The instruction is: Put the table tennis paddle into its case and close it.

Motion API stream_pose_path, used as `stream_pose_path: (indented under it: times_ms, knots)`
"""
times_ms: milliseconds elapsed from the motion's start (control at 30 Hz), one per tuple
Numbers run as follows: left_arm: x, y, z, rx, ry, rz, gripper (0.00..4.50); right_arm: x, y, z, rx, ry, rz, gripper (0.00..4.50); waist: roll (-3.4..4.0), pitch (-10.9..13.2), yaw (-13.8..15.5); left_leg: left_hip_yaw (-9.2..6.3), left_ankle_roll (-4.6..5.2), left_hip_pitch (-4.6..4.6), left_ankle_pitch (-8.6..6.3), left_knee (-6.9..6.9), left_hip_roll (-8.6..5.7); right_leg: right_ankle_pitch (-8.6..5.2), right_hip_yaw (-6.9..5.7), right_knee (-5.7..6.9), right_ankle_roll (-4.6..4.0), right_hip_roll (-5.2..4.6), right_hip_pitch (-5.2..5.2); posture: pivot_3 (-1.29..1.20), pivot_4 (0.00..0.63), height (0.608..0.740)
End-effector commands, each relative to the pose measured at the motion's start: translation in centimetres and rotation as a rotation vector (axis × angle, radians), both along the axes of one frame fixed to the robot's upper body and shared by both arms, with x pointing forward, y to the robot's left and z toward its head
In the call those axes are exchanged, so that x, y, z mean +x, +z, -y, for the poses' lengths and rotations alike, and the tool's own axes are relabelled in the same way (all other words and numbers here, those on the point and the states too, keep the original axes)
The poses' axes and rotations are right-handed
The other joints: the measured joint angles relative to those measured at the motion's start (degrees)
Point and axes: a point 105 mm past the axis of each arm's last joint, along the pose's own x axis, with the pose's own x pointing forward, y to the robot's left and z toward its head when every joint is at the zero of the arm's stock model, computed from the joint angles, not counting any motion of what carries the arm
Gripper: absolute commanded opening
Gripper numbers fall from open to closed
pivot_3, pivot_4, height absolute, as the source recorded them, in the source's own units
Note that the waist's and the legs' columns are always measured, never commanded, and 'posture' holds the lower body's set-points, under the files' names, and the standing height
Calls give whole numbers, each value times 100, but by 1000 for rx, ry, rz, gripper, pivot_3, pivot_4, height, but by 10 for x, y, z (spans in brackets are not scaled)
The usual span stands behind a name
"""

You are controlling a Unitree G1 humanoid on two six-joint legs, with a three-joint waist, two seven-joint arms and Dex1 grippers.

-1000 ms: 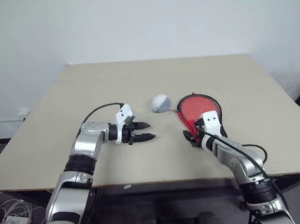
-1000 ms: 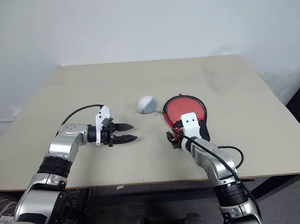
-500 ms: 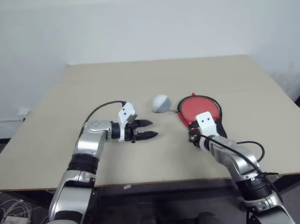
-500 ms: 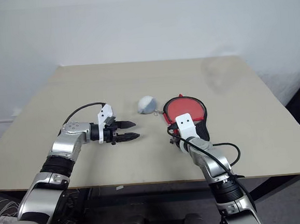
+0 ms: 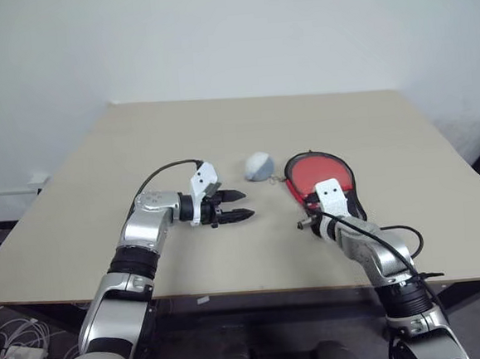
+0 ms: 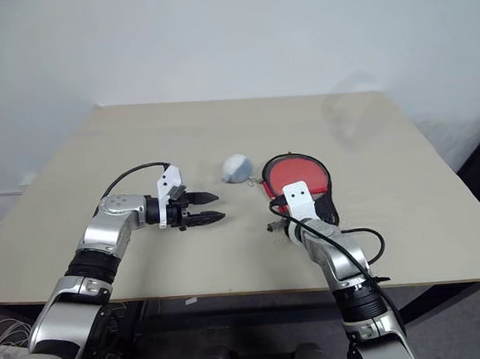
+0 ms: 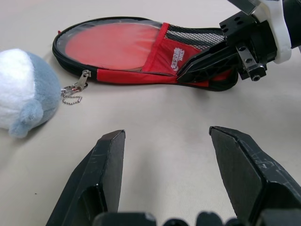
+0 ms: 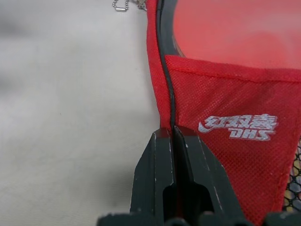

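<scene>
The red case [image 5: 319,177] lies flat on the table, right of centre, with a black zip rim and a mesh panel [image 7: 197,37]. The table tennis paddle's round red face [image 7: 113,42] shows under the case's top panel; its handle is hidden. My right gripper [image 5: 312,216] is shut on the case's near left edge, with the red fabric and black rim pinched between its fingertips [image 8: 162,141]. My left gripper [image 5: 240,206] hovers open to the left of the case, pointing toward it, with nothing between its fingers [image 7: 108,155].
A small grey-and-white plush toy [image 5: 258,165] sits just left of the case, joined by a short chain to the zip pull [image 7: 77,84]. The tan table [image 5: 138,154] stretches wide to the left and behind; its front edge is close under both arms.
My right gripper has gone from open to shut on the case's left edge. The left gripper has stayed open in the same place.
</scene>
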Motion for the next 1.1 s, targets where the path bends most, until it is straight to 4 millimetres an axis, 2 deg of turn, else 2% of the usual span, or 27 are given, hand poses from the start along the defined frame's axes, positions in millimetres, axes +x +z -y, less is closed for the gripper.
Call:
stream_pose_path:
  times_ms: [33,200,333,767,867,933,1033,1100]
  knots:
    - [1,11,4,-4,-16,46,3088,-19,-15,10,45,-1,-127,50,0,0,53,0,0,-1,0,0,0,0,-1,-2,0,0,-1,0,0,728]
    - [-1,8,7,0,-27,36,3088,-37,2,11,156,45,-150,50,1,1,77,0,0,-9,-1,-2,0,0,-4,-5,0,-2,-6,0,0,728]
    - [-4,6,11,-2,-44,26,3088,-60,11,3,228,121,-189,50,2,2,63,1,0,-10,-1,-5,0,-1,-3,-4,0,-1,-11,0,0,728]
    - [-11,-2,18,13,-92,-6,3088,-126,11,-24,379,167,-309,50,2,2,50,0,-1,-10,-1,-9,4,-4,-2,4,-5,4,-21,0,0,728]
    - [-12,-3,19,14,-97,-10,3088,-132,14,-26,403,176,-297,50,2,2,49,0,-1,-10,-1,-9,4,-5,-2,4,-5,4,-21,0,0,728]
    - [-12,-3,20,15,-101,-10,3088,-126,17,-22,368,157,-271,50,2,2,45,2,-1,-10,-1,-9,5,-5,-2,4,-5,4,-22,0,0,728]
    - [-11,-2,21,18,-106,-9,3088,-122,21,-26,410,174,-266,50,2,2,47,2,-1,-10,-1,-9,6,-5,-2,6,-5,4,-25,0,0,728]
    - [-11,-1,21,18,-108,-9,3088,-120,22,-23,391,164,-251,521,2,2,47,3,-1,-10,-1,-9,6,-5,-2,5,-6,4,-26,0,0,728]
